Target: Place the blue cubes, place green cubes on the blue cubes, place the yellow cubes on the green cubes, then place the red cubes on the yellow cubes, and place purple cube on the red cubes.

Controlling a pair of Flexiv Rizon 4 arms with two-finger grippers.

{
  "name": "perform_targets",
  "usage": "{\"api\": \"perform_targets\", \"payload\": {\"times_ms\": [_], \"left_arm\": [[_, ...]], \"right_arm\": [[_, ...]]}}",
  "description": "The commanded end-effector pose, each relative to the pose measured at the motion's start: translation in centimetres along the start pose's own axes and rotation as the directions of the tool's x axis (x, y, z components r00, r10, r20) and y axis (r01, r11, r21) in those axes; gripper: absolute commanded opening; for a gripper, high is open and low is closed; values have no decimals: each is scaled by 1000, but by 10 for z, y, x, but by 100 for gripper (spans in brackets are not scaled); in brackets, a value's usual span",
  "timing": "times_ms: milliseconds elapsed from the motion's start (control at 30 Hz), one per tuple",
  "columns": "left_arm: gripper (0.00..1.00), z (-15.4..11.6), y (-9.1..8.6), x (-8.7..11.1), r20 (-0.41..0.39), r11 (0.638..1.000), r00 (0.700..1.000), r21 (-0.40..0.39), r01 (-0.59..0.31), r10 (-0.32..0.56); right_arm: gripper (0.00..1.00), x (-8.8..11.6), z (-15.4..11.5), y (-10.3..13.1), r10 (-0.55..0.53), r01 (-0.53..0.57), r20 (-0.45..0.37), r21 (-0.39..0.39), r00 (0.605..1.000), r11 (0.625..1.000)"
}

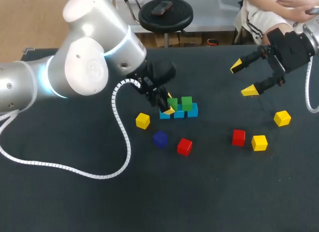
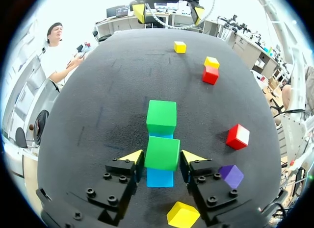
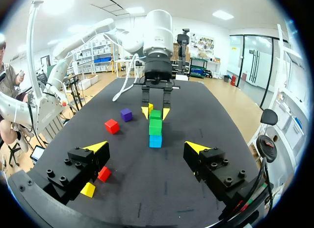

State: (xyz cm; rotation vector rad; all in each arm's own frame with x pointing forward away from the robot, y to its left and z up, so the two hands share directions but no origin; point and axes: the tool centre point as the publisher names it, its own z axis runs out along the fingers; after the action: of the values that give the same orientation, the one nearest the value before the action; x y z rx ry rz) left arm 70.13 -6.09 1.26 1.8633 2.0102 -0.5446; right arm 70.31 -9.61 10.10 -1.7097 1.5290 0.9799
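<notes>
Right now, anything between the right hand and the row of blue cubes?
No. Only bare table lies between the right hand and the blue cubes, clearest in the head view; the right wrist view agrees.

Two cubes (image 1: 187,102) atop a cube row (image 1: 193,111)

White left arm (image 1: 84,62) carries black, yellow-tipped left hand (image 2: 162,158), seemingly coiled cable (image 1: 122,137).

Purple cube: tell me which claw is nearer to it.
Left. The left claw grips a green cube a short way from the purple cube. The right claw hangs open, far off on the other side.
</notes>
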Motion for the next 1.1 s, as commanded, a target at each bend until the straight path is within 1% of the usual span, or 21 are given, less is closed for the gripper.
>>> {"api": "perform_targets", "payload": {"times_ms": [33, 100, 200, 533, 633, 667, 700, 767, 900, 967, 1100], "left_arm": [[44, -6, -4, 1, 22, 1000, 1000, -12, -6, 6], [45, -8, -6, 1, 29, 1000, 1000, -19, -5, 5], [43, -9, -7, 1, 32, 1000, 999, -21, -7, 8], [46, -7, -7, -3, 37, 1000, 999, -18, -18, 19], [46, -9, -8, -3, 36, 1000, 999, -24, -16, 17], [50, -10, -8, -3, 37, 1000, 999, -24, -14, 15], [64, -10, -8, -2, 37, 1000, 999, -24, -13, 14], [100, -11, -8, -1, 40, 1000, 999, -24, -1, 2], [100, -13, -7, 1, 44, 1000, 999, -29, 6, -5], [100, -16, -6, 1, 51, 999, 999, -46, 8, -6], [100, -23, -8, 3, 83, 997, 997, -71, -2, 8]], "right_arm": [[100, 0, 0, 0, -1, 1, 0, 1, 1000, 1000], [100, 0, 0, 0, -1, 1, 0, 1, 1000, 1000], [100, 0, 0, 0, -1, 1, 0, 1, 1000, 1000], [100, 0, 0, 0, -1, 1, 0, 1, 1000, 1000], [100, 0, 0, 0, -1, 1, 0, 1, 1000, 1000], [100, 0, 0, 0, -1, 1, 0, 1, 1000, 1000], [100, 0, 0, 0, -1, 1, 0, 1, 1000, 1000], [100, 0, 0, 0, -1, 1, 0, 1, 1000, 1000], [100, 0, 0, 0, -1, 1, 0, 1, 1000, 1000], [100, 0, 0, 0, -1, 1, 0, 1, 1000, 1000], [100, 0, 0, 0, -1, 1, 0, 1, 1000, 1000]]}}
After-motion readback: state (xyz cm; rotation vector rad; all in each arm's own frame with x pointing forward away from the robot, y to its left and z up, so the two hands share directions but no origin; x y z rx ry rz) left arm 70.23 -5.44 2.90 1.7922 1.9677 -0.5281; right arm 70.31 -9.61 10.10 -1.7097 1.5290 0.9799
